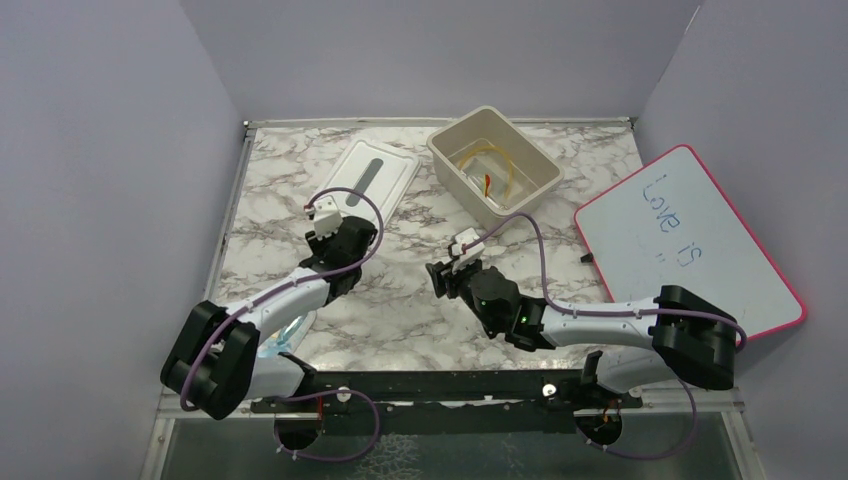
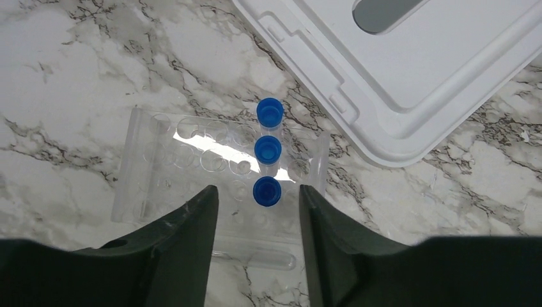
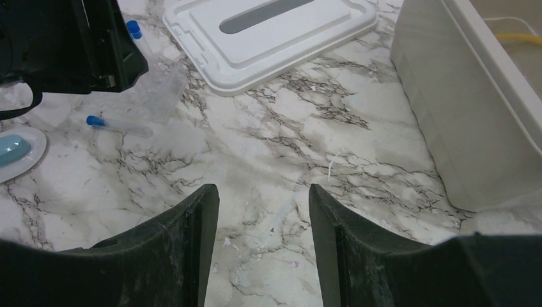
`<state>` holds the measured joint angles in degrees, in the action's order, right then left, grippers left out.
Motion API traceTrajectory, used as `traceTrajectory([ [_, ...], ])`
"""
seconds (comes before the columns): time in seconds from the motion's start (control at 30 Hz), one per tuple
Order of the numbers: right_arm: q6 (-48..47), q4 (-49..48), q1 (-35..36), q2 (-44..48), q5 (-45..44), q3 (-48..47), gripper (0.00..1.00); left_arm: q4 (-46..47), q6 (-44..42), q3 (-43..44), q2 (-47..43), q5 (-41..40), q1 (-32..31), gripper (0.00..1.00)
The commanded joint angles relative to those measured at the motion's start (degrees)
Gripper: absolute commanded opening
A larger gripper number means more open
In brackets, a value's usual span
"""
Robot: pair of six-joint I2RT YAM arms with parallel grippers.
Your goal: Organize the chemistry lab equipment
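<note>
Reaches forward from the near-left base with the left arm (image 1: pixel 290 290), elbow folded low, wrist tipped down toward the table. Holds the left gripper (image 2: pixel 257 192) open, its dark fingers (image 2: pixel 192 236) spread wide. Stretches the right arm (image 1: pixel 600 320) from the near-right base leftward toward the middle, forearm low and almost level. Holds the right gripper (image 3: pixel 262 192) open as well, jaws parted, pointing forward and down, near the left gripper but apart from it.

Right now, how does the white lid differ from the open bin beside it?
The lid is flat, with a grey strip in its middle; the bin is deep and holds amber tubing. The lid is whiter, the bin creamier. Both rest on the marble table, apart.
</note>
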<state>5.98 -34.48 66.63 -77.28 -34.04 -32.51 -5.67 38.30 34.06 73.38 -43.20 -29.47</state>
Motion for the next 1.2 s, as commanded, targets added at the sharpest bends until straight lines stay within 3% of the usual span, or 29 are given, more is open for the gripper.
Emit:
traceTrajectory([
  [0.0, 0.3, 1.0, -0.2, 0.5, 1.7, -1.3, 0.58, -5.1, 1.5, 4.6, -4.2, 1.0, 0.2, 0.6],
  [0.17, -0.3, 3.0, -0.2, -1.3, 5.1, -2.9, 0.6, -10.2, 0.8, 10.2, -9.3, 2.9, 0.3, 0.69],
  [0.3, -4.4, 10.0, -0.1, -6.9, 12.5, -8.0, 0.6, -14.4, -1.1, 15.6, -13.1, 4.1, 0.5, 0.73],
  [0.7, -12.2, 33.6, -0.1, -30.4, 31.8, -37.8, 0.63, -23.1, -11.1, 33.5, -19.8, 14.0, 0.8, 0.78],
  [0.9, -15.3, 41.9, 0.3, -40.7, 33.2, -50.9, 0.66, -27.3, -16.3, 38.6, -19.8, 12.7, 0.8, 0.78],
  [1.17, -17.7, 49.3, 0.5, -49.4, 32.7, -61.9, 0.69, -27.6, -16.5, 38.4, -19.8, 11.9, 0.8, 0.79],
])
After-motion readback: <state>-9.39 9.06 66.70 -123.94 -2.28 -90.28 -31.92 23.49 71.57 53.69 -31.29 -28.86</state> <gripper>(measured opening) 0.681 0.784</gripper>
